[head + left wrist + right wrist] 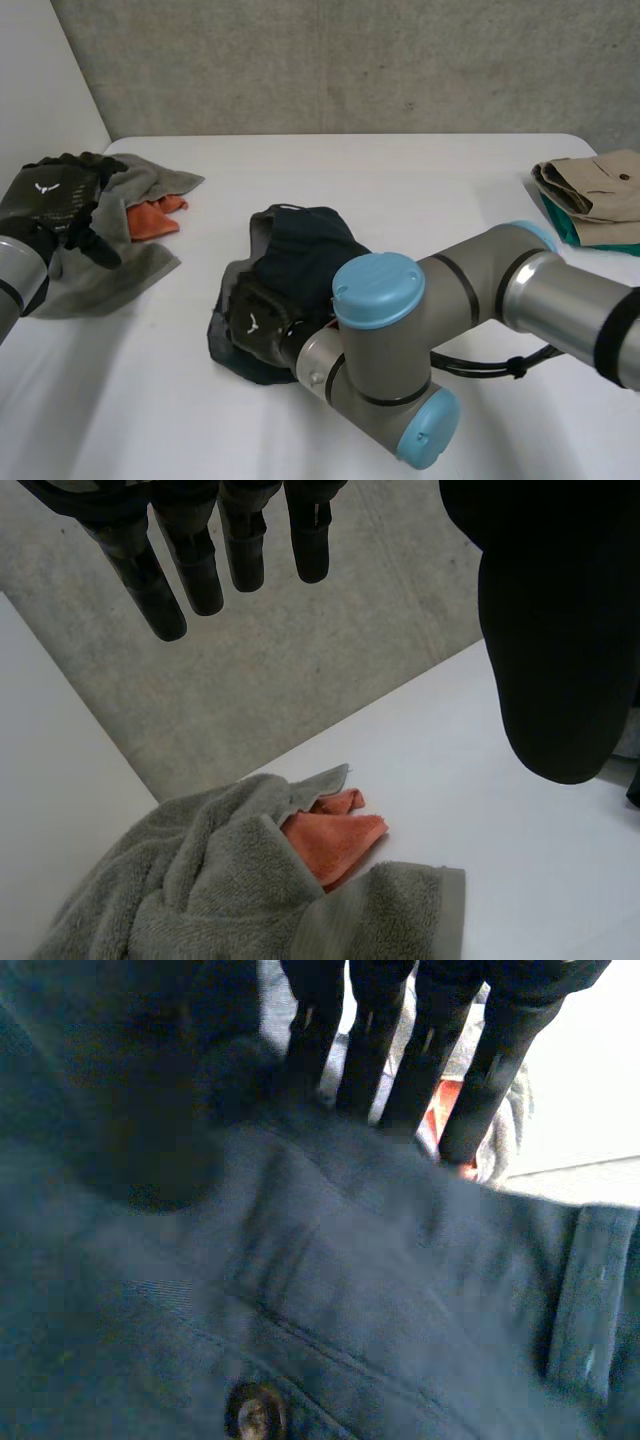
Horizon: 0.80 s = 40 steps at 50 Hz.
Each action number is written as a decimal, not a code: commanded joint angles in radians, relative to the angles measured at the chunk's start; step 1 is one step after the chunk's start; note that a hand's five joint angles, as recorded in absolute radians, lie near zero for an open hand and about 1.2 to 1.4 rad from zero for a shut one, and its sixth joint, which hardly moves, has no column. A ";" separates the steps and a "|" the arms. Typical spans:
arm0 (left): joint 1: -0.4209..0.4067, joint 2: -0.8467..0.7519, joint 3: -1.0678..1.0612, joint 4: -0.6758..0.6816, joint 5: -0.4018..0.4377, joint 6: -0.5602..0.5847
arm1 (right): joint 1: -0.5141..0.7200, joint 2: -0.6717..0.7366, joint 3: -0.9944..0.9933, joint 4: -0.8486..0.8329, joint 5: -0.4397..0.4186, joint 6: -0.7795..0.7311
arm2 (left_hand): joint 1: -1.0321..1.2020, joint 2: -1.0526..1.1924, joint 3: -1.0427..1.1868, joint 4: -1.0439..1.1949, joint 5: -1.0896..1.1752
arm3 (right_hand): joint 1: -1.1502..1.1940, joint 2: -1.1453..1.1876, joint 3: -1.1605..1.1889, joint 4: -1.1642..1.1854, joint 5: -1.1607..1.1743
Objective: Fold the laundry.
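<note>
My left hand [55, 200] hovers over the towel [120, 270], frame left, fingers [195, 570] apart; my right hand [255, 322] rests straight fingers on the dark garment [305, 250].

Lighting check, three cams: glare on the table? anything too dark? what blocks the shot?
Head view: even light, no glare on the white table; the right arm covers the near edge of the dark garment. Left wrist view: left hand dark against the wall, grey towel and orange cloth well lit. Right wrist view: dim under the right hand, yet a button reads.
</note>
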 commanded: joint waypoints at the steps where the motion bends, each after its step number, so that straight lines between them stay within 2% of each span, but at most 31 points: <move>1: -0.005 0.011 -0.002 0.001 0.001 -0.001 | -0.002 -0.024 -0.062 -0.085 0.003 0.025 | -0.004 -0.003 -0.014 -0.002 0.000 | 0.749 0.736 0.746 0.769 0.766; 5: -0.014 0.025 0.005 0.006 0.001 -0.001 | -0.014 -0.161 -0.049 -0.208 0.018 0.293 | -0.004 -0.003 -0.014 -0.002 0.000 | 0.749 0.736 0.746 0.769 0.766; 6: -0.017 0.031 0.009 0.006 0.001 -0.003 | -0.026 -0.240 -0.044 -0.239 0.038 0.438 | -0.004 -0.003 -0.014 -0.002 0.000 | 0.749 0.736 0.746 0.769 0.766; 9: -0.031 0.042 0.013 0.006 0.001 -0.015 | -0.086 -0.340 -0.029 -0.253 0.092 0.626 | -0.004 -0.003 -0.014 -0.002 0.000 | 0.749 0.736 0.746 0.769 0.766; 10: -0.043 0.050 0.015 0.006 0.001 -0.024 | -0.162 -0.395 -0.004 -0.242 0.148 0.704 | -0.004 -0.003 -0.014 -0.002 0.000 | 0.749 0.736 0.746 0.769 0.766; 13: -0.062 0.057 0.018 0.006 0.002 -0.038 | -0.297 -0.466 0.059 -0.189 0.228 0.731 | -0.004 -0.003 -0.014 -0.002 0.000 | 0.749 0.736 0.746 0.769 0.766; 17: -0.103 0.060 0.022 0.006 0.002 -0.047 | -0.406 -0.497 0.131 -0.092 0.264 0.719 | -0.013 -0.012 -0.023 -0.011 -0.008 | 0.749 0.736 0.746 0.769 0.766; 24: -0.177 0.043 0.033 0.024 0.004 -0.041 | -0.528 -0.502 0.330 0.005 0.265 0.708 | -0.013 -0.012 -0.023 -0.011 -0.008 | 0.749 0.736 0.746 0.769 0.766; 26: -0.214 0.022 0.035 0.043 0.002 -0.041 | -0.591 -0.502 0.405 0.002 0.253 0.707 | -0.010 -0.009 -0.020 -0.008 -0.005 | 0.749 0.736 0.746 0.769 0.766; 32: -0.336 -0.084 0.070 0.076 -0.013 -0.035 | -0.658 -0.503 0.505 0.000 0.242 0.667 | -0.004 -0.003 -0.014 -0.002 0.000 | 0.749 0.736 0.746 0.769 0.766; 34: -0.381 -0.125 0.096 0.078 -0.015 -0.035 | -0.669 -0.509 0.514 0.000 0.238 0.653 | -0.001 0.000 -0.011 0.001 0.003 | -0.001 -0.014 -0.004 0.019 0.016; 35: -0.395 -0.139 0.107 0.076 -0.015 -0.035 | -0.669 -0.515 0.511 0.000 0.238 0.648 | -0.001 0.000 -0.011 0.001 0.003 | -0.287 -0.300 -0.290 -0.267 -0.270; 36: -0.404 -0.153 0.117 0.075 -0.016 -0.033 | -0.674 -0.540 0.505 0.000 0.238 0.636 | -0.001 0.000 -0.011 0.001 0.003 | -0.473 -0.486 -0.476 -0.453 -0.456; 40: -0.442 -0.246 0.212 0.063 -0.044 -0.033 | -0.678 -0.626 0.479 0.005 0.227 0.592 | -0.001 0.000 -0.011 0.001 0.003 | -0.473 -0.486 -0.476 -0.453 -0.456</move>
